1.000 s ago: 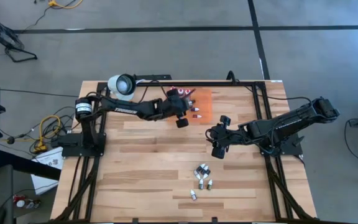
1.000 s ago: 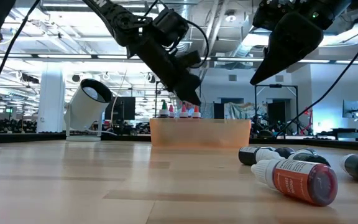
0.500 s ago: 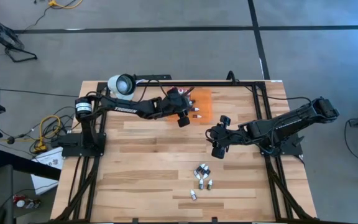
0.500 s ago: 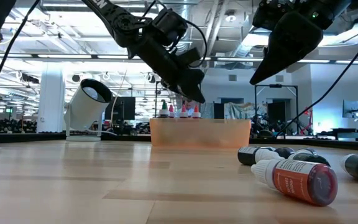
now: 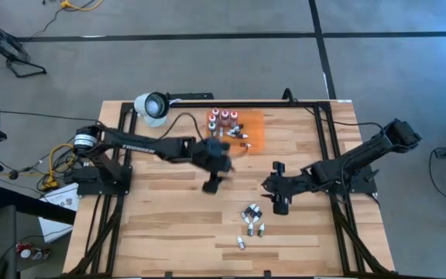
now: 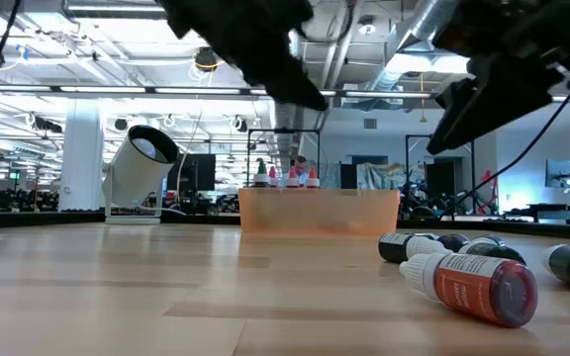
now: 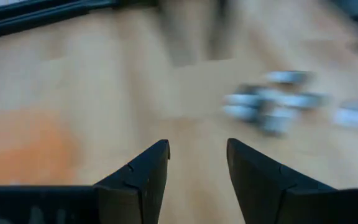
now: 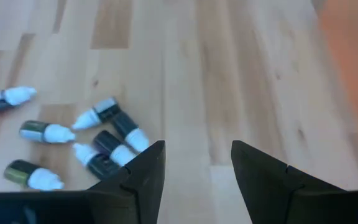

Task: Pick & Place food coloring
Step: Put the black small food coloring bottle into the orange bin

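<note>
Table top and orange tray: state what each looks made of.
Table top: pale wood planks with a smooth low-sheen finish, going by the visible grain and board seams. Orange tray: probably soft plastic or silicone; shallow, uniformly orange, slightly translucent in the low view.

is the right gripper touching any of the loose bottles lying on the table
Apart. The right wrist view shows the open right gripper empty, bare wood between its fingers, the loose bottles lying beyond them.

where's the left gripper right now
In the high view the left gripper hangs over bare wood at mid-table, fingers open and empty, between the orange tray and the loose bottles, left of the right gripper.
</note>
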